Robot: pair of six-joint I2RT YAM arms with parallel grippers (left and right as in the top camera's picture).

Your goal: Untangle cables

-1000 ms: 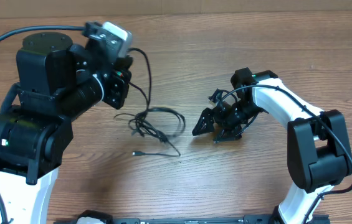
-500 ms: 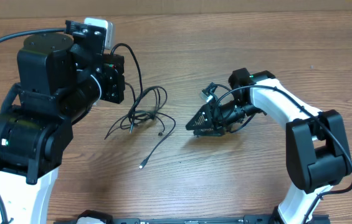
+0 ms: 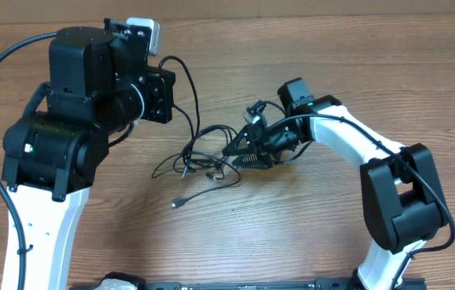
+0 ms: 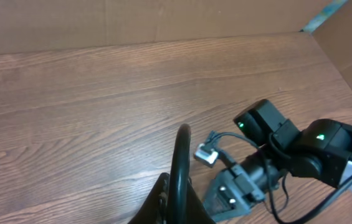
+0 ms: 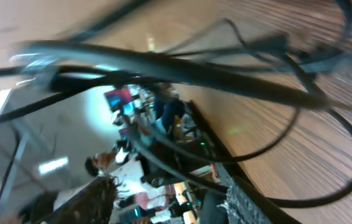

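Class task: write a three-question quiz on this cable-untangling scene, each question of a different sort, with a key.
1. True or false: the cables lie in separate straight lines.
2. Fill in: the left pincer is shut on a ___.
3. Which pincer has its tips at the hanging tangle? A) left pincer B) right pincer
Key: 1 false; 2 cable; 3 B.
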